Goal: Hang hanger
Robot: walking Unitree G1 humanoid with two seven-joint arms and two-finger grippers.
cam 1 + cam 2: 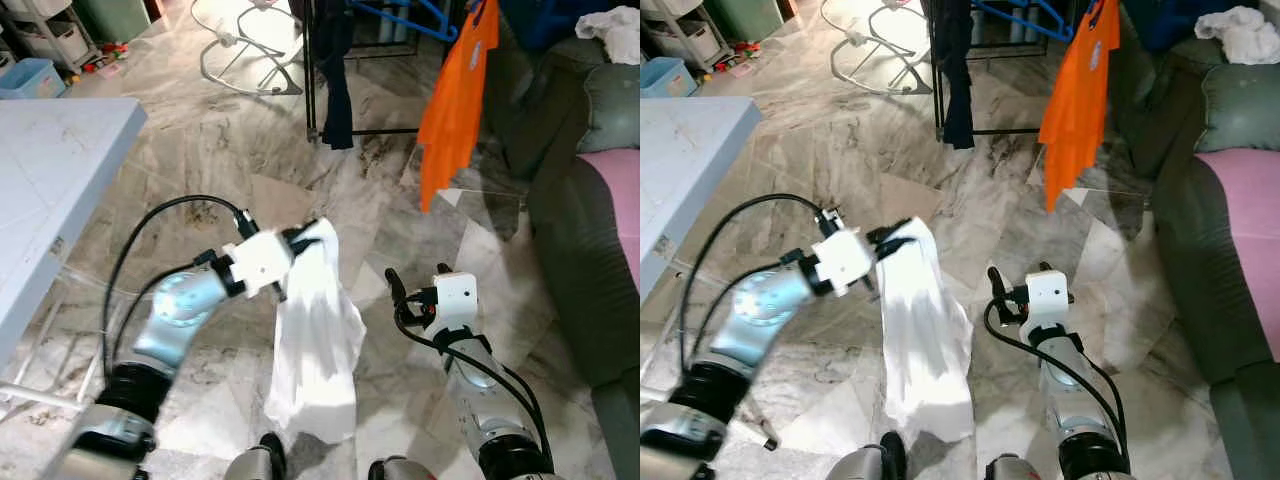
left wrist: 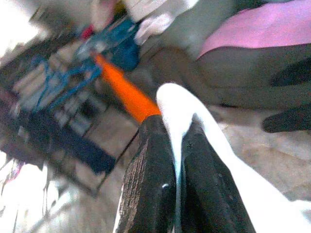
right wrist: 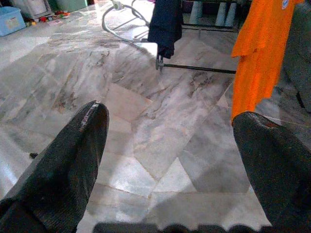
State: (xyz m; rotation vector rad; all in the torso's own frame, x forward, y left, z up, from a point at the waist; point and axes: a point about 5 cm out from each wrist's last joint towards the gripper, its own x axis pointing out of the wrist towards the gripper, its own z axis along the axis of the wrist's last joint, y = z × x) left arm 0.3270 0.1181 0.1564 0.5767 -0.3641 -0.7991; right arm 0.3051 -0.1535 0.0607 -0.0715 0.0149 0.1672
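A white garment (image 1: pixel 315 345) hangs limp above the marble floor, pinched at its top by my left gripper (image 1: pixel 300 240). In the left wrist view both black fingers (image 2: pixel 150 184) are pressed together on the white cloth (image 2: pixel 181 104). To its right, my right gripper (image 1: pixel 418 278) is held low over the floor, open and with nothing in it; its fingers (image 3: pixel 73 165) stand wide apart. A black clothes rack (image 1: pixel 312 70) stands ahead, with blue hangers (image 1: pixel 400 15), an orange shirt (image 1: pixel 455 100) and a dark garment (image 1: pixel 338 85) on it. I cannot make out a hanger inside the white garment.
A light blue table (image 1: pixel 50 190) stands at the left. A dark green sofa (image 1: pixel 590 240) with a pink cushion (image 1: pixel 615 185) runs along the right. A white wire frame (image 1: pixel 240 60) lies on the floor beyond, and storage bins (image 1: pixel 30 75) sit at the far left.
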